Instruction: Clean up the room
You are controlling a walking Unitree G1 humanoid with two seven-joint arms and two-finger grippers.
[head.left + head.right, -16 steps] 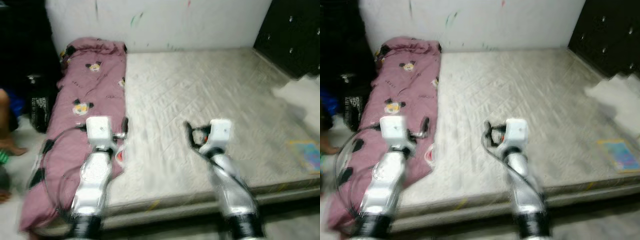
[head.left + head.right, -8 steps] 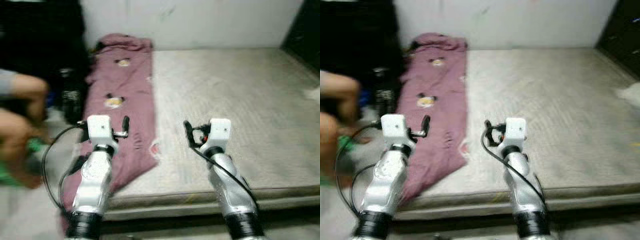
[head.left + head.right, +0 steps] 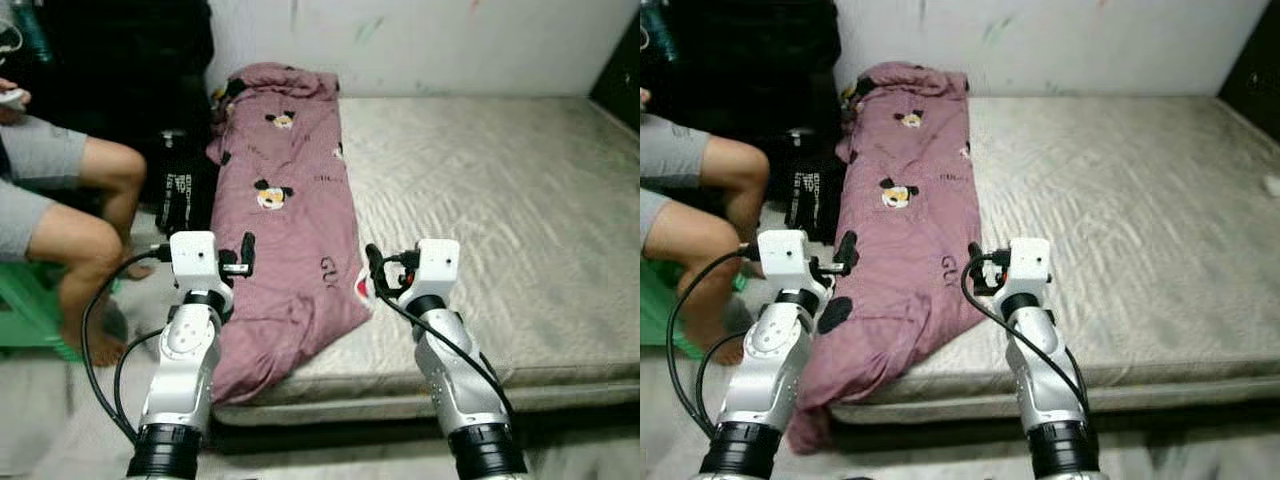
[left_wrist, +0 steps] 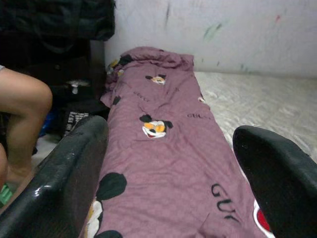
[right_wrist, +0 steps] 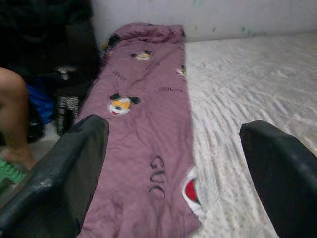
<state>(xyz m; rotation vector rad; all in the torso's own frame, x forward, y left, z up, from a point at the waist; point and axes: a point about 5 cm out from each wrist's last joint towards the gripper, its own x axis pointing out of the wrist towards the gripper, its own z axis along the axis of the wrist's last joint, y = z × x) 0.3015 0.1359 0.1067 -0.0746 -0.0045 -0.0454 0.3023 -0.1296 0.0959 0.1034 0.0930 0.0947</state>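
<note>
You're facing a bare mattress (image 3: 500, 200) raised off the floor w/ a pink blanket (image 3: 290, 230) laid along its left edge, cartoon-mouse print up. The blanket runs from a bunched end at the wall (image 3: 450, 40) down to the near corner, where it spills over the mattress side toward the floor. That overhang is prob. why it reads as the untidy item here.

Both arms are raised in front of you, neither touching anything. Left claw (image 3: 245, 258) hovers above the blanket's outer edge near the overhang; left wrist view shows its fingers (image 4: 74, 163) spread wide w/ the blanket between them, nothing held. Right claw (image 3: 375, 268) hangs just above the blanket's inner edge, where pink meets bare mattress; it's wide too in the right wrist view, fingers (image 5: 69, 168) apart & empty. The pair brackets the blanket's near end, which looks like a setup for a two-handed pick, one claw per side. That's a guess.

A person (image 3: 60, 200) sits on a green stool (image 3: 25, 315) at your left, bare legs close to the left arm and its loose cable (image 3: 95, 330). A dark bag (image 3: 180, 195) stands between the person & the mattress.

Judging by this, the tidy-up is at the start: blanket untouched. Soft fabric will sag & drag, so expect a low pinch on each edge. Watch the left elbow near that knee.
</note>
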